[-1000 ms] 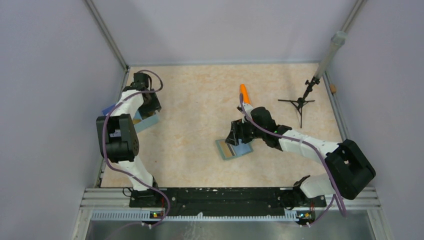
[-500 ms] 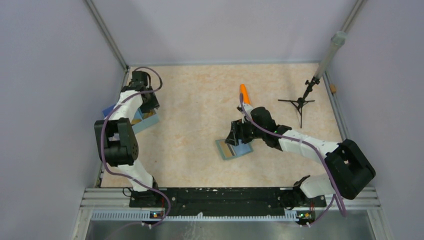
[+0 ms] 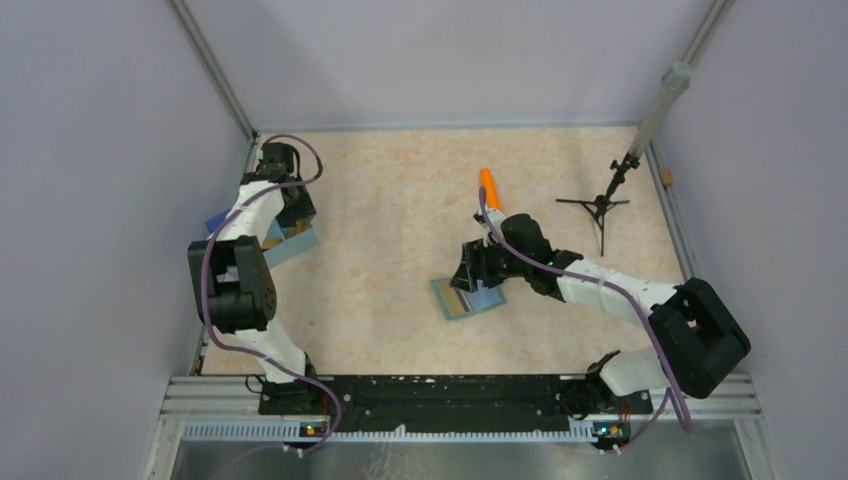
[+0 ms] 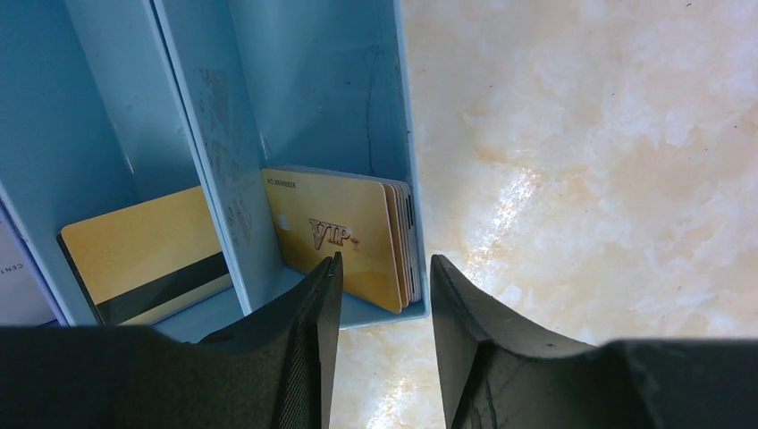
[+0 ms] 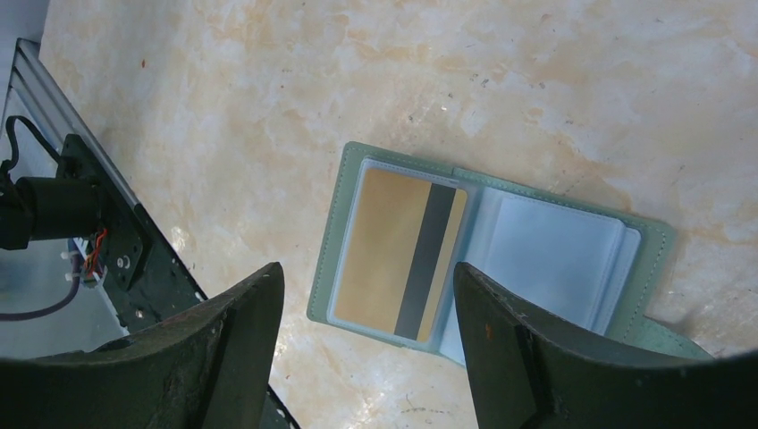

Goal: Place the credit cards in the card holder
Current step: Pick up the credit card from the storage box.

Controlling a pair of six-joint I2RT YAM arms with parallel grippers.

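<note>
The card holder [image 5: 536,250] lies open on the table, grey-green outside and pale blue inside; it also shows in the top view [image 3: 468,297]. A gold credit card with a dark stripe [image 5: 398,255] sits in its left pocket. My right gripper [image 5: 366,273] hovers open over it, holding nothing. At the far left, my left gripper [image 4: 384,264] is open above the near end of a blue tray [image 4: 295,98]. Its fingers straddle the tray's right wall and a stack of gold credit cards marked VIP [image 4: 344,232]. Another striped gold card [image 4: 143,259] leans in the neighbouring compartment.
An orange cylinder [image 3: 490,187] lies behind the right gripper. A small black tripod stand [image 3: 600,205] holding a grey rod stands at the back right. The blue tray [image 3: 290,240] sits against the left wall. Metal rails border the table.
The left gripper's jaws have narrowed and the left arm has shifted slightly over the tray. The right arm and the card holder have not moved.
</note>
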